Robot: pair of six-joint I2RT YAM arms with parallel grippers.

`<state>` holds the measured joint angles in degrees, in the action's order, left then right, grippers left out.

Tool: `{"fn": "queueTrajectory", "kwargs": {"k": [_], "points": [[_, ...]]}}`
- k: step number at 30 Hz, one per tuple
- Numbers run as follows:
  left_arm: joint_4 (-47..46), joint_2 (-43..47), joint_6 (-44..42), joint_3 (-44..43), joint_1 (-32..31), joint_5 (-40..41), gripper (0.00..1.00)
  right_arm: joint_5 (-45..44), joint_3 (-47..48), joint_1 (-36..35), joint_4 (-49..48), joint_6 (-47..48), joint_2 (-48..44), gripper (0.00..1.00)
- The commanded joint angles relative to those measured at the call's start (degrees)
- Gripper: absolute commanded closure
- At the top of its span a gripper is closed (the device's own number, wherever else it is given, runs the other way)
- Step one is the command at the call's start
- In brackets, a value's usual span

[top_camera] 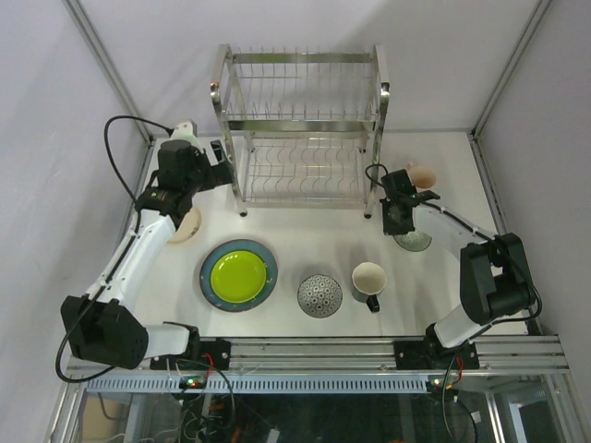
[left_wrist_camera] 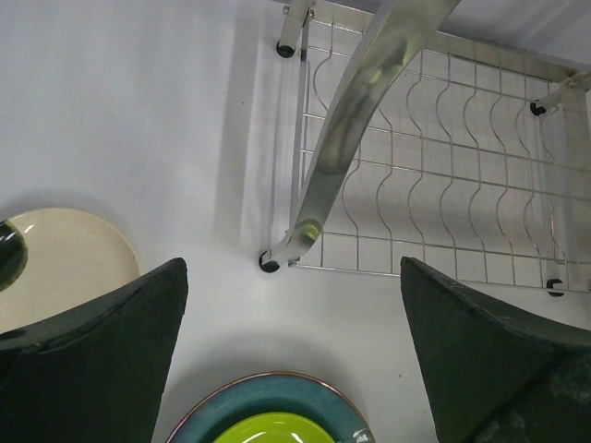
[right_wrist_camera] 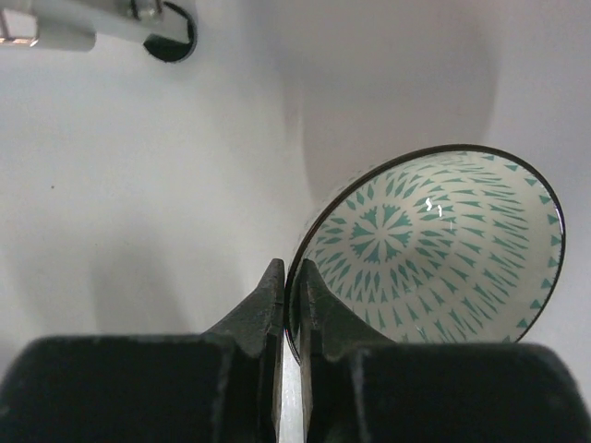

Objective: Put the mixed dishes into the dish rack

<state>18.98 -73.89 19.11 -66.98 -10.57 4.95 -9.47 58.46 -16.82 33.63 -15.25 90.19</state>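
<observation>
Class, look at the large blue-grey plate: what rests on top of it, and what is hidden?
The lime-green plate lies centred on the blue-grey plate, leaving only its rim showing. The middle of the lower plate is covered, so anything between them cannot be seen.

Setting: robotics lab test cell, not a home kitchen. White desk (top_camera: 314,235) is boxed in by plain pale panels (top_camera: 55,120) on metal struts (top_camera: 109,66), upper left and upper right of the top view. Aluminium rail (top_camera: 314,351) along the lower edge carries the left arm (top_camera: 138,249) and right arm (top_camera: 452,226). Loose cables (top_camera: 217,420) sit below, bottom of frame. Steel dish rack (top_camera: 303,129), upper centre, is household ware.
</observation>
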Motion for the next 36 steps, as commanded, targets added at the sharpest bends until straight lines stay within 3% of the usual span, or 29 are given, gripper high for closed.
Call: {"fn": "queueTrajectory", "kwargs": {"k": [1,5,14,30,32,34,36], "points": [[0.79,4.40,1.34,-2.23,0.43,0.87,0.00,1.44,0.91,-2.05,1.84,-0.15,-3.75,1.00],[2.03,7.06,1.38,-0.77,0.45,1.86,0.00,2.95,0.96,-2.00,2.12,0.46,-4.16,1.00],[1.89,10.55,1.84,2.22,0.44,2.31,0.00,0.58,4.67,-3.39,2.70,0.58,4.89,1.00],[-1.52,7.81,1.80,2.82,0.43,0.12,0.00,-11.86,5.37,-6.33,4.96,-0.26,11.25,0.77],[-1.60,7.60,1.51,2.82,0.43,-0.03,0.00,-12.62,5.44,-6.33,5.00,-0.71,11.54,0.83],[-1.67,7.57,1.14,2.82,0.48,0.05,0.00,-12.99,5.53,-6.44,5.25,-0.94,11.09,0.97],[-1.61,7.61,0.86,2.70,0.58,0.01,0.00,-13.50,5.74,-6.83,5.98,-0.93,9.85,1.00]]}}
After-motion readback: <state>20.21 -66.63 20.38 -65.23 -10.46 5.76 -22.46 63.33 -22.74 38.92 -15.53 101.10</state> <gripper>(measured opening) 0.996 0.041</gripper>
